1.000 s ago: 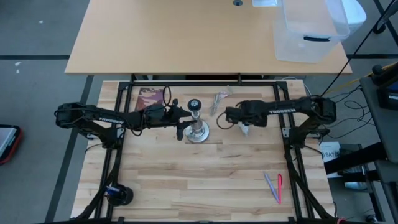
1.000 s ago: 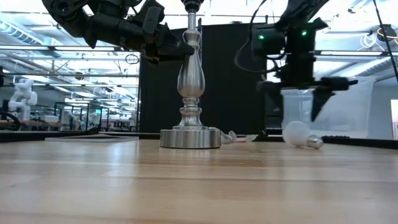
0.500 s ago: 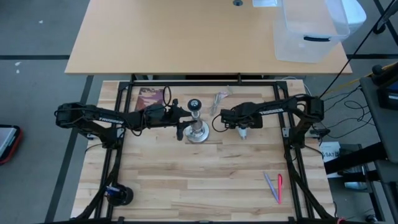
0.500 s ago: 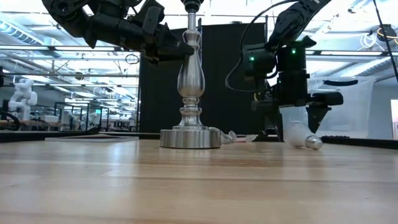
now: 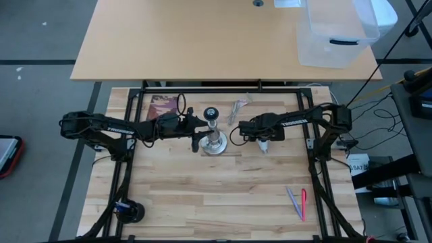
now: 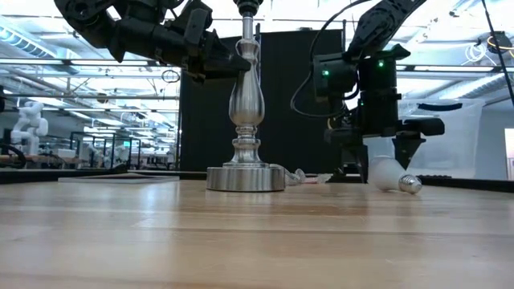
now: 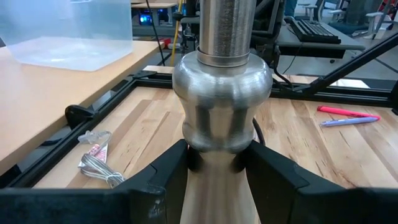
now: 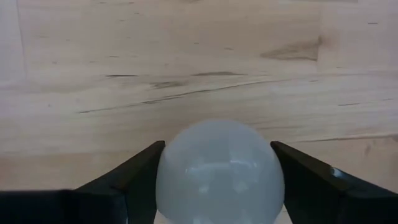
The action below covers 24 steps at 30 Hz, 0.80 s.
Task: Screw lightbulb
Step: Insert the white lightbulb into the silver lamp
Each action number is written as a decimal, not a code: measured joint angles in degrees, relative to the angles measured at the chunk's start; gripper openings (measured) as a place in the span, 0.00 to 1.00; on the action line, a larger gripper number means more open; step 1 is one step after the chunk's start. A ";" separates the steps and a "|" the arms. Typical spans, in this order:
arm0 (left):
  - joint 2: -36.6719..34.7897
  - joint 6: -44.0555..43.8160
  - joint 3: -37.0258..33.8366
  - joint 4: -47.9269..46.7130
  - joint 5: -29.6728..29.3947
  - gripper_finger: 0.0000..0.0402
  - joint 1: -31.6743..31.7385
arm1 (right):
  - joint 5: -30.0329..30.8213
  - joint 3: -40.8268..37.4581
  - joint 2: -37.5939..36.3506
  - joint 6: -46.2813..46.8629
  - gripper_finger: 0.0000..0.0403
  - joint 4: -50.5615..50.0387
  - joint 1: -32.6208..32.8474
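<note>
The silver lamp stand [image 5: 214, 140] stands upright on its round base at the table's middle, and my left gripper [image 7: 217, 163] is shut on its stem high up, as the low view [image 6: 229, 60] also shows. To its right the white lightbulb [image 6: 385, 171] lies on its side on the wood, silvery screw base [image 6: 410, 185] on the table. My right gripper [image 8: 217, 171] points down over the bulb [image 8: 219, 168], one finger on each side of its round head. In the high view the right gripper [image 5: 263, 137] hides the bulb's round head, but its neck and screw base show. My left gripper pinches the stand's narrow neck [image 7: 217, 152] just under the rounded bulge between its two fingers. The fingers come in level from the table's left. The stand stays upright with its base on the table. My right gripper has the bulb's white round head [image 8: 171, 165] between its two fingers, which meet it on opposite sides. The fingers come from above, pointing down. The bulb still lies on the table, tilted onto its side.
A crumpled clear wrapper [image 5: 239, 108] and a dark red packet [image 5: 162, 105] lie behind the stand. Two pens [image 5: 298, 202] lie near the front right, a black roll [image 5: 128, 211] at the front left. A clear plastic bin [image 5: 335, 34] stands on the far table.
My right gripper has come down over the lightbulb and a little toward the lamp stand, rolling slightly, and its fingers have closed in on the bulb's head. The bulb's screw base has shifted slightly on the table. The left gripper and stand have kept still.
</note>
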 joint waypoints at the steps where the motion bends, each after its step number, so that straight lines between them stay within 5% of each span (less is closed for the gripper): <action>1: 0.00 0.00 0.00 0.00 0.00 0.38 0.00 | -0.03 0.04 0.12 0.00 0.65 -0.02 0.00; 24: 0.00 0.04 0.00 -0.02 -0.04 0.38 0.00 | 7.99 -0.02 -0.14 1.00 0.64 5.77 2.48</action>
